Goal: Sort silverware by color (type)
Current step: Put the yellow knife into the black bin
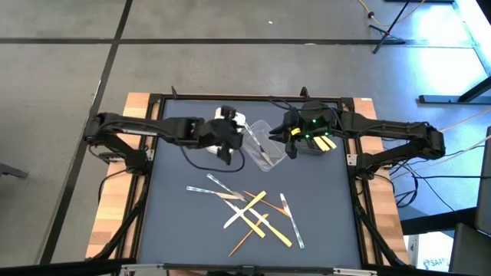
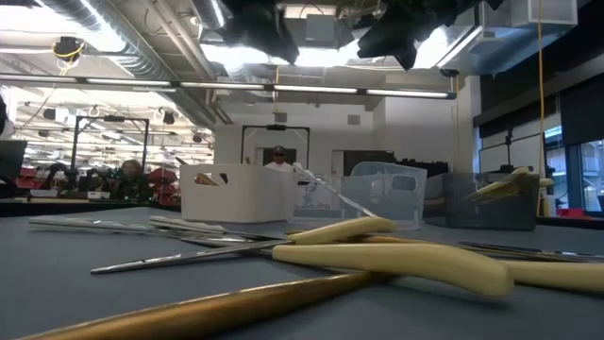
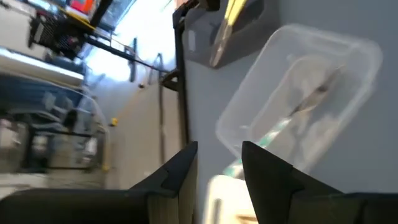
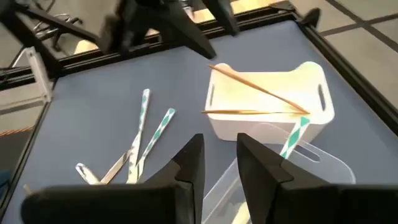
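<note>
Yellow, tan and clear silverware (image 1: 247, 212) lies in a loose pile at the table's middle and fills the front of the low view (image 2: 396, 257). At the back stand a white tub (image 4: 267, 106) with tan pieces across its rim, a clear tub (image 3: 305, 93) with clear pieces, and a dark grey tub (image 1: 321, 142) with yellow pieces. My left gripper (image 1: 229, 147) hangs open in the air beside the white tub, nothing between its fingers (image 3: 219, 171). My right gripper (image 1: 288, 138) hangs open over the clear tub's far end, nothing between its fingers (image 4: 219, 163).
Striped and clear pieces (image 4: 144, 134) lie on the mat near the white tub. The three tubs (image 2: 387, 194) stand in a row across the table's far side. A dark frame (image 1: 153, 100) borders the mat. People show far off in the room (image 2: 277, 156).
</note>
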`<state>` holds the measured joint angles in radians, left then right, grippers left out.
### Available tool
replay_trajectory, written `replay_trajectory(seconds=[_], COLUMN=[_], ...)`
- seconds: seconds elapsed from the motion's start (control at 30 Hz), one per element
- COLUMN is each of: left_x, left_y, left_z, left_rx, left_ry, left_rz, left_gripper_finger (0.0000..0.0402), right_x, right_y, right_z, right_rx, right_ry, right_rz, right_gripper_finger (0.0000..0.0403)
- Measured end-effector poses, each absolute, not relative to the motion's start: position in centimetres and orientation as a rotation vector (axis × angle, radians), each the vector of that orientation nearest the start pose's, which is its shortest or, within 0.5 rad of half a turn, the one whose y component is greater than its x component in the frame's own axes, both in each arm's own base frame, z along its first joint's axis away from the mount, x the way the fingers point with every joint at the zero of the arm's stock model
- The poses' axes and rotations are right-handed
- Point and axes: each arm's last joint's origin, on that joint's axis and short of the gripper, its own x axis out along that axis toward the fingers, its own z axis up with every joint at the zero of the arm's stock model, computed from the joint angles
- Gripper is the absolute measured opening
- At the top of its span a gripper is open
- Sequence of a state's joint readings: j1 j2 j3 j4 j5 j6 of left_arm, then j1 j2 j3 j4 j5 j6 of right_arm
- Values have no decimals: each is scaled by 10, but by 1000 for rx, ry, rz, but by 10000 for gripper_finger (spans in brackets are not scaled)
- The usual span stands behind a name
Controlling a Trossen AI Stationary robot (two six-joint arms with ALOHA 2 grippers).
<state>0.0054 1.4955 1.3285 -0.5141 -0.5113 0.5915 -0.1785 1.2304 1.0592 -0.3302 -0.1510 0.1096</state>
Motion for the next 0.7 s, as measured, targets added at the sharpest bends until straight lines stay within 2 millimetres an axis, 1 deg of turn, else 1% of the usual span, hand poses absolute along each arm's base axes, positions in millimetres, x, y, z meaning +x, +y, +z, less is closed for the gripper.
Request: replay_trajectory(seconds=[0.23,0.37,0.5,0.6,0.7], left_x=[286,263,250,242,235], left_y=[-21,-45,-72,-90,-105], left_z=[346,348,342,329,313], left_rx=[451,292,211,187,111], left_ry=[762,795,826,830,846], left_rz=[277,238,216,227,240], left_gripper_finger=[119,119,119,119,119], right_x=[271,273,274,277,283], right_y=[-22,-12,-6,-1,6], right_z=[331,334,337,337,332], right_rx=[84,60,68,81,70], right_ry=[416,377,349,338,345], right_rz=[47,87,107,121,147], right_gripper_finger=[81,81,81,81,81])
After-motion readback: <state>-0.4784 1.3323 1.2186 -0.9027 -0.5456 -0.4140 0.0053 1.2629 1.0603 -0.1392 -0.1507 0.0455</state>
